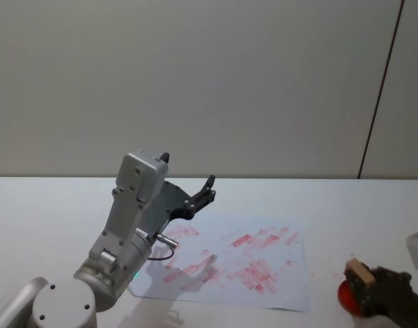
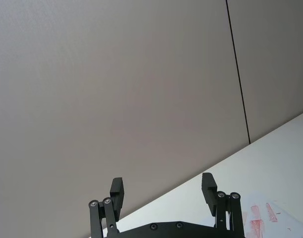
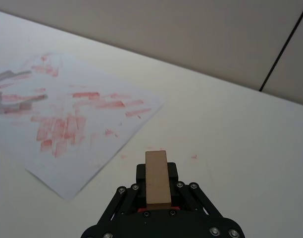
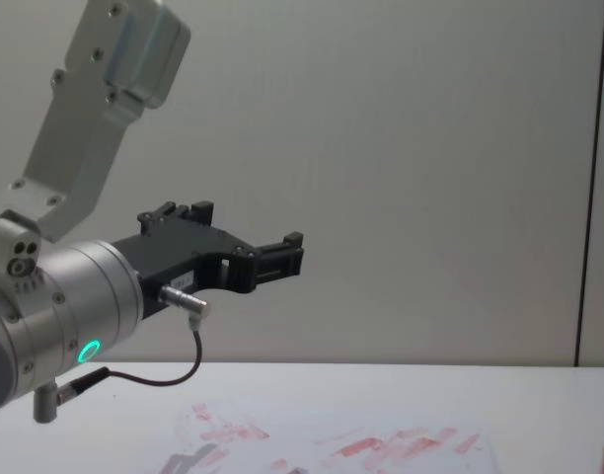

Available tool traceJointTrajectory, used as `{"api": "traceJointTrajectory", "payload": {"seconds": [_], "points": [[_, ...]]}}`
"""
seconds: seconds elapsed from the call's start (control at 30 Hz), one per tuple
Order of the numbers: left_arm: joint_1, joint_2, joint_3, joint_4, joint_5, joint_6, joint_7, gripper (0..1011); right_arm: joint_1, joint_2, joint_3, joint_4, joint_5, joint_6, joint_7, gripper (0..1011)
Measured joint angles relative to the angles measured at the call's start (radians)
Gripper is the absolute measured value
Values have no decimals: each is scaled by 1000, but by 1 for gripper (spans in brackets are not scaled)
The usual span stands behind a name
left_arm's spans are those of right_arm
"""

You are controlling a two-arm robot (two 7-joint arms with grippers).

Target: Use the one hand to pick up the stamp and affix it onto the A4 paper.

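Note:
The stamp point(image 1: 359, 270) is a small light-brown block at the lower right of the head view, held just above a red ink pad point(image 1: 345, 299). My right gripper point(image 1: 367, 284) is shut on it. The right wrist view shows the stamp point(image 3: 157, 184) upright between the black fingers of the right gripper point(image 3: 157, 168), with a bit of red under it. The A4 paper point(image 1: 229, 263), white with many red smeared prints, lies on the table to the left of the stamp, also seen in the right wrist view point(image 3: 87, 119). My left gripper point(image 1: 188, 172) hangs open above the paper's left part, parked.
The white table point(image 1: 345, 205) runs to a plain wall behind. The left arm's silver body point(image 1: 127, 232) with a green-lit ring point(image 4: 88, 350) rises over the paper's left edge. The left gripper point(image 2: 163, 191) points toward the wall.

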Motion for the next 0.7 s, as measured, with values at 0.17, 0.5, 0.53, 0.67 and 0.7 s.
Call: {"api": "traceJointTrajectory", "payload": {"seconds": [0.17,0.5,0.53,0.67,0.7], "points": [[0,0,0,0,0,0,0,1003,49,-33,-11,12,-5,-32,25,220],[0,0,0,0,0,0,0,1002,165,-114,-48,74,-34,-52,108,220],[0,0,0,0,0,0,0,1002,176,-122,-52,82,-38,-51,115,221],[0,0,0,0,0,0,0,1003,238,-164,-75,135,-66,-37,153,220],[0,0,0,0,0,0,0,1003,259,-178,-82,155,-78,-28,167,220]]}}
